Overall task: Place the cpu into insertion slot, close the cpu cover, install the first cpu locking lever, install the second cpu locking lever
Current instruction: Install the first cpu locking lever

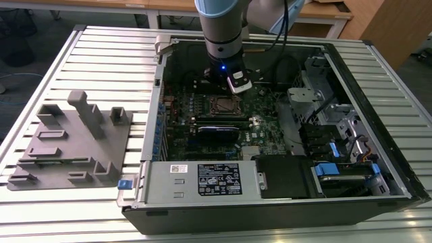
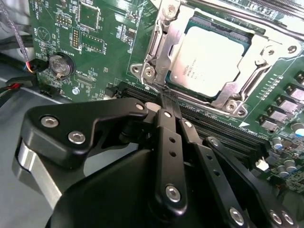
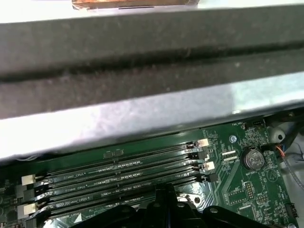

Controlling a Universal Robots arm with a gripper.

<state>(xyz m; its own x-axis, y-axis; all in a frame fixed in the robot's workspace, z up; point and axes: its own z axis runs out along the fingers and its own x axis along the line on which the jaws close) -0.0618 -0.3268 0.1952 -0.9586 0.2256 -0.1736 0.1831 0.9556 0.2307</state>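
Note:
The cpu (image 2: 213, 54), a pale metal square, lies in the insertion slot (image 1: 223, 105) on the green board. The silver cpu cover (image 2: 231, 91) is folded down flat over the cpu's edges. A thin metal lever (image 2: 153, 45) runs along one side of the socket. My gripper (image 2: 165, 97) has its black fingers (image 2: 169, 142) pressed together, shut, with the tips right at the socket corner nearest the memory slots. The tips pinch no lever end. In the exterior view the gripper (image 1: 228, 90) hangs just behind the socket, inside the open computer case.
Long black memory slots (image 3: 123, 171) lie beside the socket, close under the fingers. A coin battery (image 2: 59, 65) sits on the board. The case wall (image 3: 142, 52) rises close by. A power supply (image 1: 202, 179) and drive bays (image 1: 337, 152) fill the case's front and right. A grey fixture (image 1: 68, 142) stands outside, on the exterior view's left.

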